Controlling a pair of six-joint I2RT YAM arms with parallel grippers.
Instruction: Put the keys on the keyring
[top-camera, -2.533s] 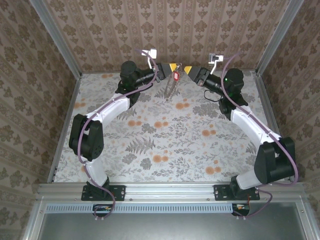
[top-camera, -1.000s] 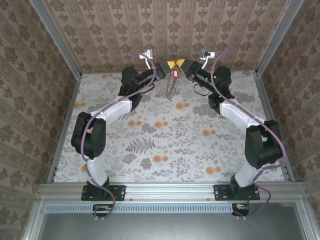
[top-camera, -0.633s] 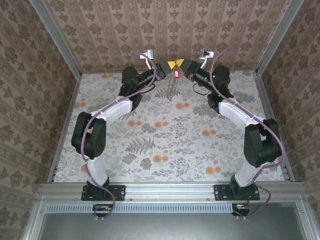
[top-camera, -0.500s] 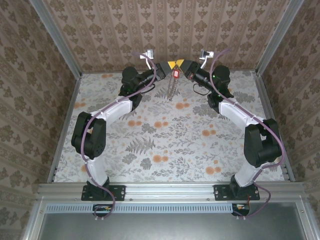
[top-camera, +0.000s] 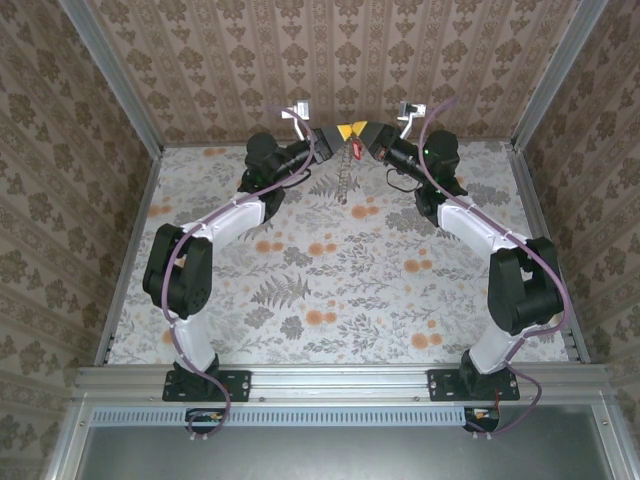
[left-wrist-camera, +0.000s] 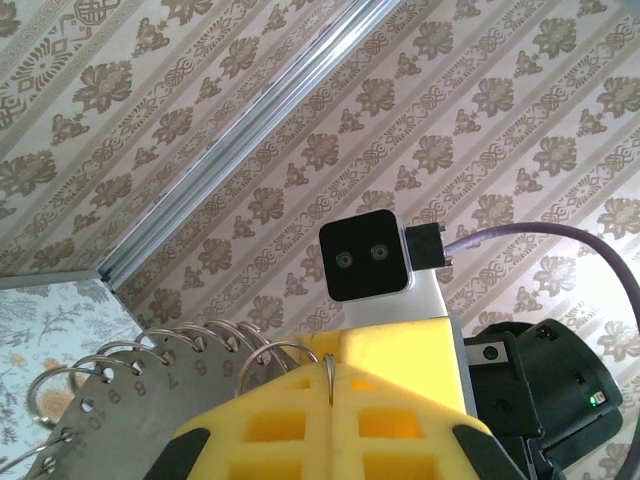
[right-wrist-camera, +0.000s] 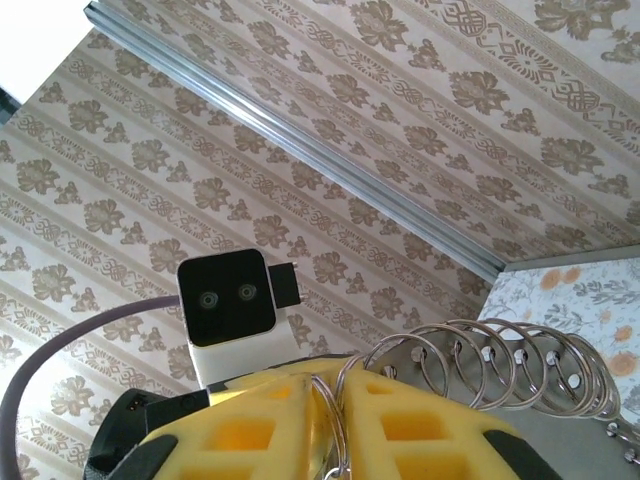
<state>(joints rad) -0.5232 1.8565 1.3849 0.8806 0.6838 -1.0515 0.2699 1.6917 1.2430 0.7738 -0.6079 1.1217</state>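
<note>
High at the back of the cell my left gripper (top-camera: 345, 131) and right gripper (top-camera: 362, 134) meet tip to tip. The keyring (top-camera: 345, 180), a grey metal bundle, hangs below them, with a small red-headed key (top-camera: 356, 148) just under the right tip. In the left wrist view my yellow left gripper (left-wrist-camera: 329, 366) is shut on a thin wire ring (left-wrist-camera: 274, 344). My right gripper (right-wrist-camera: 328, 386) has ring wires (right-wrist-camera: 333, 421) loose between its pads. A numbered metal plate (left-wrist-camera: 110, 400) carries several more rings (right-wrist-camera: 510, 360).
The patterned back wall stands right behind both grippers, with an aluminium corner post (top-camera: 110, 75) at the left and another (top-camera: 555, 70) at the right. The floral floor (top-camera: 330, 280) lies well below. Each wrist view faces the other arm's camera block (left-wrist-camera: 368, 256) (right-wrist-camera: 228, 298).
The grippers stay tip to tip. The right tip has edged slightly left, the red key has shifted toward the right gripper, and the hanging bundle looks narrower.
</note>
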